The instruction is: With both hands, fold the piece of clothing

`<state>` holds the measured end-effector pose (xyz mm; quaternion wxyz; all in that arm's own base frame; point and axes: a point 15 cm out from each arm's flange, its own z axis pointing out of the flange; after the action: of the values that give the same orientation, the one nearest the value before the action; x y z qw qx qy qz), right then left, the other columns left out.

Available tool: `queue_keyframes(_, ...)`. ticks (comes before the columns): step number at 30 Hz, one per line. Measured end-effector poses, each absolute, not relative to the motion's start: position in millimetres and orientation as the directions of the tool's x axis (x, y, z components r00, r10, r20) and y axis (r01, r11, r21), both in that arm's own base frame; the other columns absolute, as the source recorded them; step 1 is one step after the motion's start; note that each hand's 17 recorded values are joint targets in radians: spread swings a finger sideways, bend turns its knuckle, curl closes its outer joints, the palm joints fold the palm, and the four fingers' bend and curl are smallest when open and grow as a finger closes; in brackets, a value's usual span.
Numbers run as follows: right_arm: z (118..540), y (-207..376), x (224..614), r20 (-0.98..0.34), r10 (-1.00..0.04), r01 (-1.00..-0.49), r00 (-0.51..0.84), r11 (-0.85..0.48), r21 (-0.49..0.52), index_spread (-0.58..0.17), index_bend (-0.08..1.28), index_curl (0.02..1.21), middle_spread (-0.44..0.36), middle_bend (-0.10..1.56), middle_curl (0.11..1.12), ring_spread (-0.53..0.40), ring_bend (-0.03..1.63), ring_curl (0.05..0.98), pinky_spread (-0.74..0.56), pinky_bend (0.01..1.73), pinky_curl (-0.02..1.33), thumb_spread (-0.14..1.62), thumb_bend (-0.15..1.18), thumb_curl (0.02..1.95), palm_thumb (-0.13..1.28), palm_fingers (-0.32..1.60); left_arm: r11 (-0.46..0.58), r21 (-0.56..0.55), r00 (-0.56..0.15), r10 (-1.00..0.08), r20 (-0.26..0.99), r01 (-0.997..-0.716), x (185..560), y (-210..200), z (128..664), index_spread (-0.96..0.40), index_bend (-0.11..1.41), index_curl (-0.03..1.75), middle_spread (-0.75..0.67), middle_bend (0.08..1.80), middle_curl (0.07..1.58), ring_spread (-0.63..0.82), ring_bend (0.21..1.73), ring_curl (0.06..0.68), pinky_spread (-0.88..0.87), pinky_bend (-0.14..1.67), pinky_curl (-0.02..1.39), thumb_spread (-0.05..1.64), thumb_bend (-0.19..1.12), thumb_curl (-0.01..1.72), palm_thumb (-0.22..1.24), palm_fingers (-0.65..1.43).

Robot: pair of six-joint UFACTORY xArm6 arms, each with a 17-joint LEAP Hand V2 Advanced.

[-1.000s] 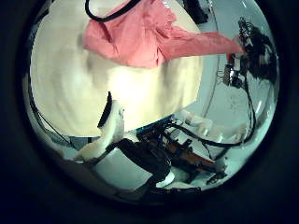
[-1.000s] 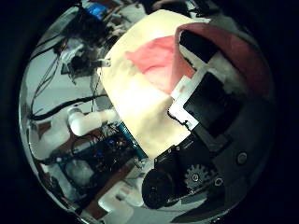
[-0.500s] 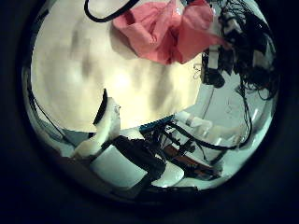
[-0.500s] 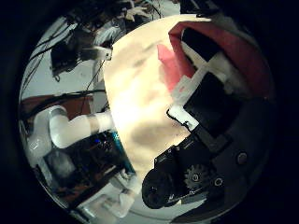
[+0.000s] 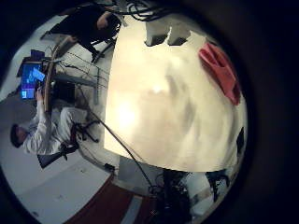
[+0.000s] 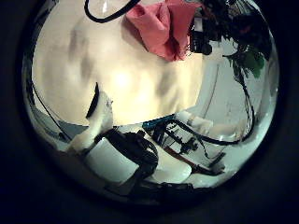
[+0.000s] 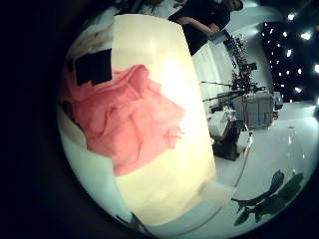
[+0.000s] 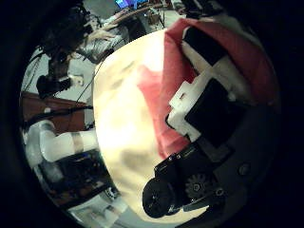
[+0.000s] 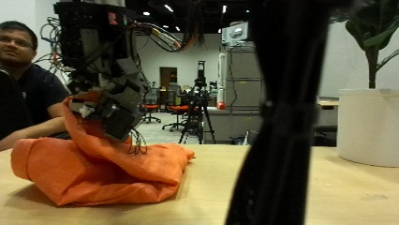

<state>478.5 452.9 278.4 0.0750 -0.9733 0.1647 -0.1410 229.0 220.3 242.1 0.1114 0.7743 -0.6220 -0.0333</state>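
Note:
An orange garment (image 9: 106,169) lies bunched on the pale wooden table (image 9: 324,187). My right hand (image 9: 110,89) hangs over it, fingers curled into a raised peak of the cloth. In the right thumb side view the garment (image 8: 157,90) drapes against my fingers (image 8: 214,104). The little finger side view shows the rest of the garment (image 7: 125,115) crumpled on the table below. My left hand (image 6: 98,117) is off over bare table (image 6: 93,56), fingers relaxed and holding nothing. From there the garment (image 6: 163,26) is far away, beside the other hand (image 6: 201,37). The garment (image 5: 220,70) is also small at the table's edge.
A dark upright shape (image 9: 281,112) stands close to the outside camera and hides the middle of the table. A white plant pot (image 9: 368,127) stands on the table. Bare tabletop (image 5: 159,103) stretches between my left hand and the garment.
The garment was stretched out with one part pulled towards the right hand; now it is gathered into a compact heap. The right hand has moved in over the cloth, which fills more of its view.

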Motion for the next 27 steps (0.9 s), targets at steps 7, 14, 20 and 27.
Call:
queue_keyframes(7,339.2,429.6,488.6,0.221,-0.427,-0.358,0.877,-0.887,-0.292,-0.361,0.41,0.64,-0.131,0.82,0.65,-0.263,1.17,0.631,-0.34,0.94,0.69,1.28,0.03,0.73,0.82,0.11,-0.202,0.21,0.223,-0.971,0.082,-0.957,229.1,215.2,242.3,0.18,0.17,0.31,0.34,0.19,0.3,0.55,0.44,0.209,0.5,0.33,0.31,1.14,-0.02,0.37,0.67,0.01)
queue_keyframes(14,452.3,347.7,487.1,0.179,-0.566,-0.465,0.805,-0.789,-0.403,-0.309,0.32,0.52,-0.025,0.58,0.52,-0.101,0.95,0.509,0.05,0.94,0.66,1.13,-0.01,0.74,0.92,0.04,-0.186,0.183,0.198,-0.979,0.048,-0.965,248.0,204.2,254.0,0.19,0.17,0.31,0.34,0.19,0.31,0.55,0.43,0.205,0.5,0.32,0.31,1.13,-0.02,0.37,0.62,0.02)
queue_keyframes(20,521.4,280.2,482.9,0.145,-0.665,-0.529,0.733,-0.691,-0.493,-0.312,0.35,0.48,-0.006,0.53,0.47,-0.036,0.85,0.442,0.26,0.83,0.59,1.06,-0.01,0.75,1.02,0.15,-0.15,0.174,0.16,-0.986,0.045,-0.973,253.2,182.3,272.6,0.2,0.17,0.32,0.34,0.19,0.31,0.55,0.42,0.207,0.5,0.31,0.31,1.13,-0.02,0.37,0.6,0.03)
queue_keyframes(27,541.9,195.1,414.8,0.083,-0.721,-0.654,0.688,-0.665,-0.361,-0.33,0.51,0.51,-0.016,0.53,0.45,0.014,0.71,0.38,0.39,0.62,0.49,1.07,-0.04,0.71,0.87,0.19,-0.13,0.14,0.136,-0.99,0.028,-0.981,253.4,158.4,297.7,0.19,0.17,0.32,0.33,0.19,0.31,0.55,0.42,0.207,0.5,0.3,0.3,1.13,-0.02,0.38,0.59,0.04)
